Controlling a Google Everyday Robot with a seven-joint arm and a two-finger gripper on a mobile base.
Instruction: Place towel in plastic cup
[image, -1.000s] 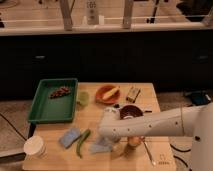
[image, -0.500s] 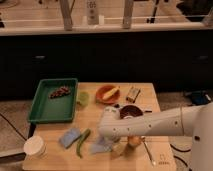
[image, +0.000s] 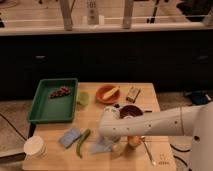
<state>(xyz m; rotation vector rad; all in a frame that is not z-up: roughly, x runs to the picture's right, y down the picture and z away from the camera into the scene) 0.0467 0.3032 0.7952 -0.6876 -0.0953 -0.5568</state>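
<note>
The white arm (image: 160, 122) extends from the right across the near half of the wooden counter (image: 92, 117). Its end effector (image: 106, 138) points down at the near middle of the counter, right over the towel (image: 101, 147). The bulk of the wrist hides it, so I cannot tell how far open it is or whether it has hold of the cloth.

The towel is a pale blue crumpled cloth lying on the counter close to the near edge, directly below the end effector. The green plastic cup (image: 83, 98) stands upright farther back and to the left, just beside the right wall of the green tray (image: 40, 107) and well apart from the towel.

The tray holds a small cluster of dark red pieces (image: 60, 92) in its far part. What they are is not clear. Just left of the towel lies a long green vegetable (image: 82, 142), and left of that a blue sponge (image: 70, 137). A white cup (image: 35, 146) stands at the near left corner.

At the far middle sits an orange bowl (image: 107, 93) with something yellow in it, and a small brown box (image: 133, 93) lies to its right. A dark red bowl (image: 131, 111) sits just beyond the arm, partly hidden by it. On the near side of the arm, right of the towel, are a small yellow object (image: 118, 147), an orange object (image: 134, 141) and a utensil (image: 149, 151).
</note>
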